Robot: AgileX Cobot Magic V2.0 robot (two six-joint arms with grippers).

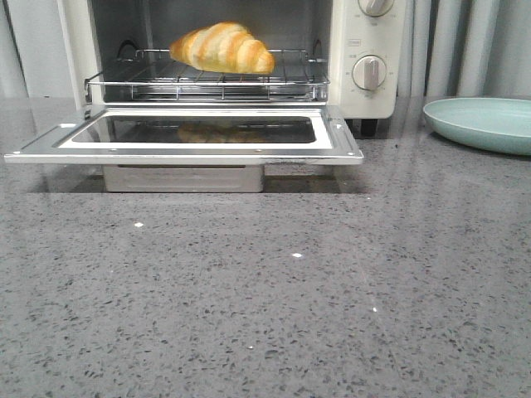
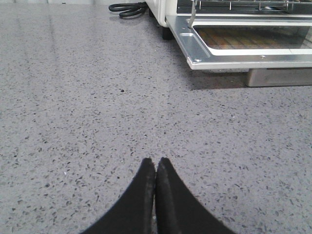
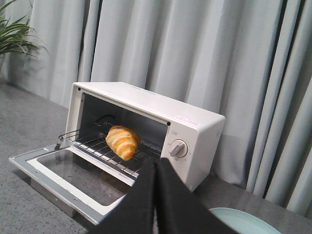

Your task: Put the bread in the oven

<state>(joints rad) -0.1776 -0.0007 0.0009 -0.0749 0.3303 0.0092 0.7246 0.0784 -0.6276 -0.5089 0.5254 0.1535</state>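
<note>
A golden-orange, cream-striped croissant-shaped bread roll (image 1: 222,47) lies on the wire rack (image 1: 207,80) of a cream-white countertop toaster oven (image 1: 365,95), whose glass-window door (image 1: 187,134) is folded down flat over the speckled grey stone counter (image 1: 265,298). The glass carries a faint reflection of the roll. A pale green plate (image 1: 485,123) sits on the counter to the oven's right, near it but apart.

Neither arm appears in the front view. The left wrist view alone shows a coiled black cable (image 2: 127,8) lying on the counter beside the oven's far corner, along with a corner of the lowered door and a grey metal block (image 2: 278,77) under it. The left gripper (image 2: 155,168), black-fingered and pressed closed with nothing between its tips, hangs low over bare counter, well short of the door.

The right wrist view shows the pleated grey curtain (image 3: 204,53) behind the oven and a green plant (image 3: 14,31) at one side. The right gripper (image 3: 155,168) is likewise clamped shut and empty, held high and aimed down at the oven's front from a distance.
</note>
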